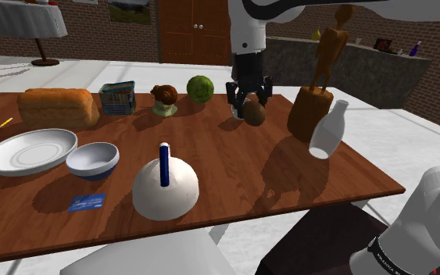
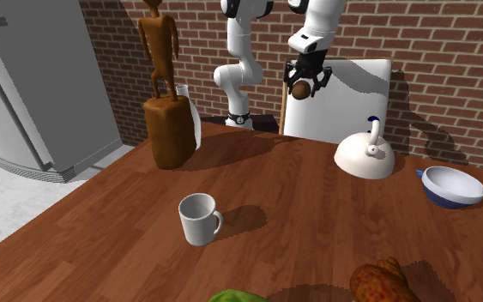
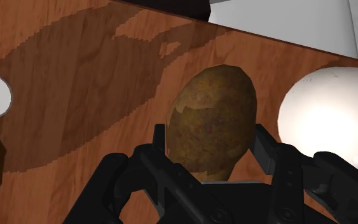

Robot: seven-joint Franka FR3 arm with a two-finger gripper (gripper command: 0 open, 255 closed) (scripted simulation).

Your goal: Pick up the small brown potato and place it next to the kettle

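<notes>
The pick was done and the place was not. The black claw [image 1: 248, 101] was closed on the small brown potato [image 1: 254, 114], one finger against each side of it as the wrist view showed, with the mottled skin [image 3: 212, 127] bulging out between them. In the second exterior view the claw [image 2: 304, 79] hung well above the wooden desk [image 2: 299, 223] with the potato [image 2: 301, 88] in it, so the lift looked complete. The kettle [image 1: 166, 187], a white dome with a dark blue handle standing up from its top, sat on the desk apart from the claw, towards the near edge in the shoulder view; in the wrist view its white body [image 3: 323, 121] lay below and to one side of the potato. What remained, as I judged it, was the carry across to the kettle, the descent to the bare wood beside it, and the release. A blue and white bowl [image 1: 93, 160] stood just beside the kettle on the shoulder view's left, so the open wood on the kettle's other side seemed the easier spot.
</notes>
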